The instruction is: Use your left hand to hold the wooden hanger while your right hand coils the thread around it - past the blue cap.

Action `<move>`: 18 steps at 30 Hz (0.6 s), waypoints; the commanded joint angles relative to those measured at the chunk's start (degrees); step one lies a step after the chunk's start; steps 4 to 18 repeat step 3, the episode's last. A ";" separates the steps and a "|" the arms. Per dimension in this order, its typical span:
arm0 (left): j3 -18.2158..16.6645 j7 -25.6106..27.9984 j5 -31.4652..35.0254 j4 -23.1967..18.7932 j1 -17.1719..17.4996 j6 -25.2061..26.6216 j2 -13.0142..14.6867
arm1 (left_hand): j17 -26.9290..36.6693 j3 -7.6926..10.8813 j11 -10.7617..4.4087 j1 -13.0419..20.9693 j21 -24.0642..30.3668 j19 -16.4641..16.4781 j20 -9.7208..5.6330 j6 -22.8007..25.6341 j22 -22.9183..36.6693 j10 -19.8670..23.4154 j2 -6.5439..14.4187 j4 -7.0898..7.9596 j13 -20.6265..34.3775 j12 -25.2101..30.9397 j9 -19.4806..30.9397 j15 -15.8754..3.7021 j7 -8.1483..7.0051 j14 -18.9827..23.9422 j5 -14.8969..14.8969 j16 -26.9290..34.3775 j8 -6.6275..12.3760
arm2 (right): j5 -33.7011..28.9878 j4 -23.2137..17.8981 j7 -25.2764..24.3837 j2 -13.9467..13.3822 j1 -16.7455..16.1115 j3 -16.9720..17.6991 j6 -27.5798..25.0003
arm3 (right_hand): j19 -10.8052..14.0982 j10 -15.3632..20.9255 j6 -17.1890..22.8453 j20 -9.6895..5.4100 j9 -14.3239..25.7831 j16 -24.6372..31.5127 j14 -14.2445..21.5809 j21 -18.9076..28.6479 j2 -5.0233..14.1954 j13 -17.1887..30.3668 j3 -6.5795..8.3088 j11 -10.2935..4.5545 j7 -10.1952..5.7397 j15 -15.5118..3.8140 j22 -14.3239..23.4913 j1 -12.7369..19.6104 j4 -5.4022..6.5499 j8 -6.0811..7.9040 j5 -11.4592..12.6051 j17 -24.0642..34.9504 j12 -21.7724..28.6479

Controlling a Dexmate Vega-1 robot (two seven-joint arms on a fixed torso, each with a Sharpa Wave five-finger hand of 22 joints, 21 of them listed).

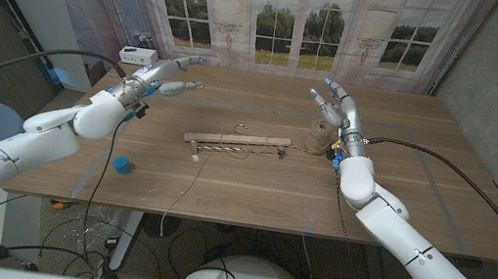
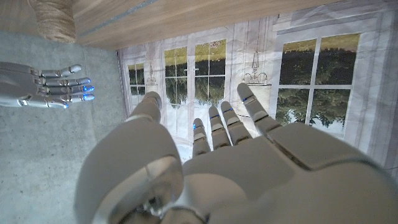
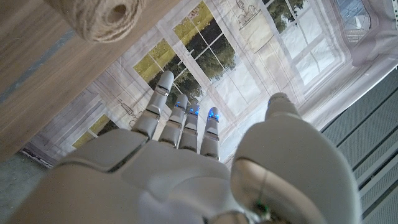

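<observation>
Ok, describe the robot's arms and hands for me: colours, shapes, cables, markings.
Both arms are glossy white, built of rounded shell segments with dark seams at the joints. The left hand and right hand are silver-grey metal, with segmented fingers that carry small blue lights near the tips. Black cables run along each forearm to the wrist, and small blue and yellow fittings sit at the right wrist.
</observation>
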 commanded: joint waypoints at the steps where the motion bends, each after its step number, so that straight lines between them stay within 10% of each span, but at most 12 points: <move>1: 0.78 -2.88 -11.44 12.04 -4.17 -16.81 -5.94 | -0.30 -0.06 0.79 -1.72 -0.66 0.38 0.06 -0.08 0.08 0.34 0.62 1.07 -0.53 0.34 0.05 0.35 1.06 -0.09 -0.15 0.45 0.22 | -0.12 7.07 -5.51 6.06 -2.95 4.14 12.23 | 0.50 0.81 1.08 -0.62 0.00 0.19 0.38 -0.35 -0.06 0.11 -0.38 0.36 0.31 0.08 0.20 -0.52 -0.07 0.39 0.00 -0.21 0.46; 18: 0.51 -3.75 -13.01 12.16 -4.17 -16.01 -6.37 | -0.44 -0.07 0.94 -2.23 -0.91 0.26 -0.01 -0.73 0.08 0.07 1.03 1.36 -0.81 0.24 0.02 0.67 1.08 -0.37 -0.14 0.39 0.00 | -0.61 8.56 -6.58 7.51 -3.09 3.92 15.45 | 0.83 0.98 1.27 -0.76 0.00 0.27 0.67 -0.39 -0.03 0.09 -0.38 0.43 0.41 -0.03 0.20 -0.59 -0.07 0.41 0.03 -0.33 0.47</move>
